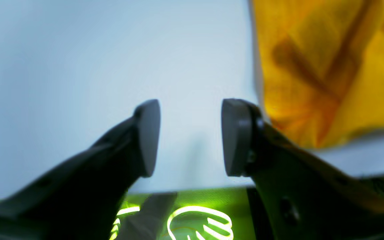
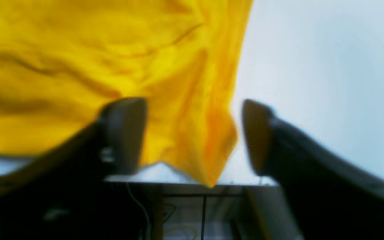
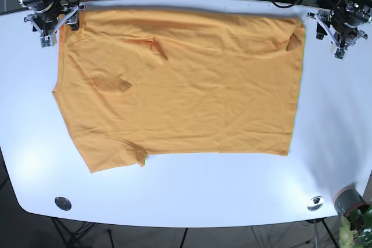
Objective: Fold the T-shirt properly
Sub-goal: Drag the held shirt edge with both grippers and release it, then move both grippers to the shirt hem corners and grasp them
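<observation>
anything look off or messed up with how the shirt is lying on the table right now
Nothing is damaged, but the T-shirt is not smooth: small bunched creases sit near its upper left and a corner is turned over at its upper right edge. One sleeve sticks out at the lower left. The left gripper and right gripper are both open.

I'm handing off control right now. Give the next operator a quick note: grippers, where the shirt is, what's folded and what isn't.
Left gripper: open, empty, over bare table just off the shirt's far corner.
Right gripper: open, fingers straddling the other far corner of the T-shirt, not closed on it.
The shirt lies spread on the white table, one fold apparently made already, with one sleeve showing at the near edge.
Left: move both grippers toward the near edge, grasp the shirt there, then finish folding.
</observation>
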{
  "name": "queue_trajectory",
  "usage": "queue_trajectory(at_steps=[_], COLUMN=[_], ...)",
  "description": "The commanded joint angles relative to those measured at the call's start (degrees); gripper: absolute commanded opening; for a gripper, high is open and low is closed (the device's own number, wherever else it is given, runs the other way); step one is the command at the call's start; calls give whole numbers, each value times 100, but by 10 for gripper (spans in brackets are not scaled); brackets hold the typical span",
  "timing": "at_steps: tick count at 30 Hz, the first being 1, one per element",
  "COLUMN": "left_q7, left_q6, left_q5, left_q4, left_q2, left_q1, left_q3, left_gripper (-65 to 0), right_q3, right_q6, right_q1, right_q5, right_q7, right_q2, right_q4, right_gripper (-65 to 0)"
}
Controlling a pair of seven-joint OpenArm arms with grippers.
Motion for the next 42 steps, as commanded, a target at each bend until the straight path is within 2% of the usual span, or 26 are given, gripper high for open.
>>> queue_trajectory(at_steps=[1, 2, 3, 12, 19, 21, 27, 34, 42], left_q7=[-40, -40, -40, -40, -40, -40, -40, -57, -66], left_q6=[12, 12, 12, 12, 12, 12, 12, 570, 1027], left_q5=[-58, -75, -84, -49, -49, -49, -49, -49, -49], left_q4=[157, 165, 174, 376, 332, 332, 315, -125, -397], left_q2=[-123, -131, -131, -87, -79, -79, 9, 317, 510], left_q1=[-59, -94, -164, -823, -1404, -1615, -1975, -2582, -3039], left_q3=[-44, -44, -36, 87, 738, 993, 1309, 1327, 1327], left_gripper=[-350, -350, -350, -350, -350, -350, -346, -346, -346], right_q3=[36, 36, 36, 27, -8, -26, -527, -1362, -2523], right_q6=[30, 30, 30, 30, 30, 30, 30, 30, 30], right_q1=[-2, 33, 104, 851, 1994, 2486, 3409, 4526, 5651], right_q5=[19, 19, 19, -33, -42, -51, -51, -60, -51], right_q7=[79, 79, 79, 79, 79, 79, 158, 949, 2620], right_q2=[92, 101, 101, 391, 751, 936, 1376, 1824, 2140], right_q4=[206, 267, 294, 92, -1122, -1693, -2722, -4313, -6431], right_gripper=[-86, -51, -43, -46, -46, -46, -46, -46, -46])
